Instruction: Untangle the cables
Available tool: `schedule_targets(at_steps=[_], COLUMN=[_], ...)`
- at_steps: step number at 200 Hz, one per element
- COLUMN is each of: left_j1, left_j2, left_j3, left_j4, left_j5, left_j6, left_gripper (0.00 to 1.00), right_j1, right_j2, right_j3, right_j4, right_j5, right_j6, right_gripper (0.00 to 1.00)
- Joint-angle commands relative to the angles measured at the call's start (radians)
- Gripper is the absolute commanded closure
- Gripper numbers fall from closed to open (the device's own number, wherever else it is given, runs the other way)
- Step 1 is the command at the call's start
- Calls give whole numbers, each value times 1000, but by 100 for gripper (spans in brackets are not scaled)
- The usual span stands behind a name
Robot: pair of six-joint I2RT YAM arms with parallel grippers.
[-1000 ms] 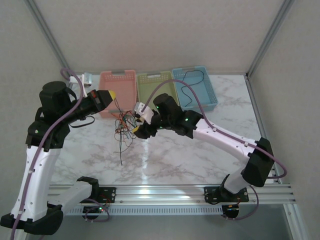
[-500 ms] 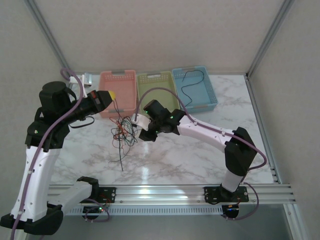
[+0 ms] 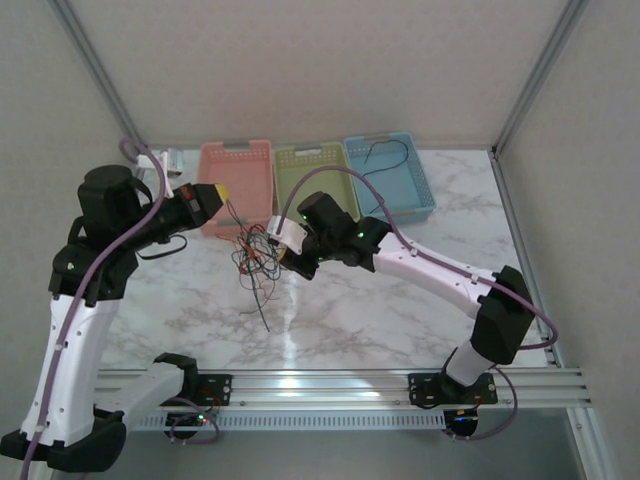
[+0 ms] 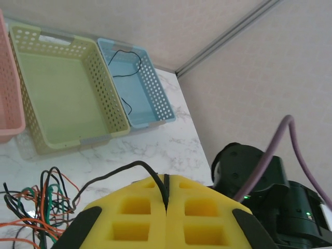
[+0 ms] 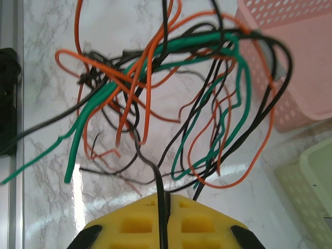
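- Top external view: the cables (image 3: 255, 255) — black, orange and green — form a loose tangle just in front of the pink basket (image 3: 237, 180), above the marble table (image 3: 350, 320).
- One dark end trails out of the tangle, away from the pink basket and toward the arm bases.
- The left gripper (image 3: 222, 190) shows over the pink basket's near half, and a thin dark line runs from it down into the tangle.
- In the left wrist view, the left gripper's (image 4: 166, 207) yellow jaws are pressed together with a black strand (image 4: 150, 170) pinched in the seam. That strand curves off to the tangle (image 4: 41, 207).
- The right gripper (image 3: 284, 260) sits at the tangle's right side, just past the pink basket's near right corner.
- In the right wrist view, the right gripper's (image 5: 163, 218) jaws are closed too, clamped on a thin black wire (image 5: 158, 181) that rises into the tangle (image 5: 171, 93) beside the pink basket (image 5: 290, 52).
- I cannot tell whether both grippers hold the same cable.
- The green basket (image 3: 300, 158) stands touching the pink basket's right side.
- The blue basket (image 3: 425, 195) stands one place further right of the pink basket — a lone black cable (image 3: 385, 150) lies in it.
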Motion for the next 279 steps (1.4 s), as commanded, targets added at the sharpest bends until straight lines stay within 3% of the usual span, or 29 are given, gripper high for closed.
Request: schedule_targets(at_steps=[1, 56, 99, 154, 217, 241, 279], left_j1=[-9, -5, 1, 3, 6, 5, 6], left_j2=[-31, -74, -92, -118, -149, -165, -159], left_j3=[-9, -20, -10, 15, 65, 77, 74], left_j4=[-31, -86, -128, -203, -302, -323, -341], left_j5=[-64, -199, -271, -410, -651, -748, -789], left_j6=[43, 88, 124, 187, 290, 328, 354], left_gripper=[100, 100, 100, 100, 100, 100, 100], right_j1=[-21, -190, -323, -482, -626, -659, -680], right_j2=[-57, -247, -348, -394, -387, -376, -337], right_j3=[-36, -211, -299, -335, -345, -348, -322], right_j4=[54, 258, 322, 310, 248, 231, 183], right_j5=[55, 100, 174, 303, 414, 441, 502], right_j6=[25, 197, 302, 418, 511, 532, 534], right_gripper=[100, 100, 100, 100, 100, 100, 100])
